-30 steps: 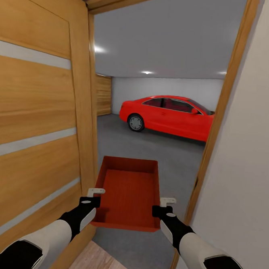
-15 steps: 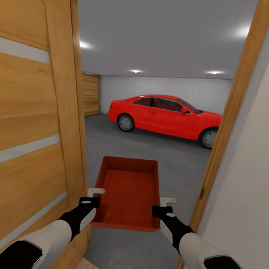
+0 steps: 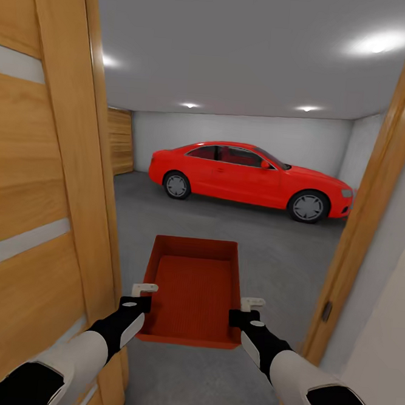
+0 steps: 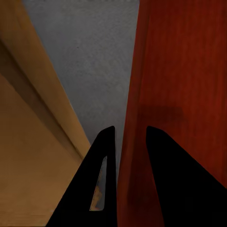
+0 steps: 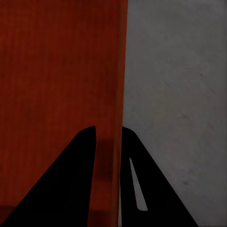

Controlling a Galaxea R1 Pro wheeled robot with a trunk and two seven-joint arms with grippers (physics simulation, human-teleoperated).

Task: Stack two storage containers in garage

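One storage container (image 3: 194, 290), orange-red and open-topped, hangs between our two grippers in the doorway to the garage, above the grey floor (image 3: 225, 222). One red car (image 3: 250, 177) stands ahead; the orange door (image 3: 39, 189) crowds our left. Our left gripper (image 4: 126, 142) and right gripper (image 5: 109, 137) each pinch a side wall, fingers nearly closed.

Orange wooden door (image 3: 37, 214) stands open at the left, its frame (image 3: 373, 198) at the right. Beyond lies a garage: dark grey concrete floor (image 3: 225, 219), pale grey walls (image 3: 244, 133), lit ceiling spots (image 3: 307, 108). A red car (image 3: 247, 175) is parked along the far wall.
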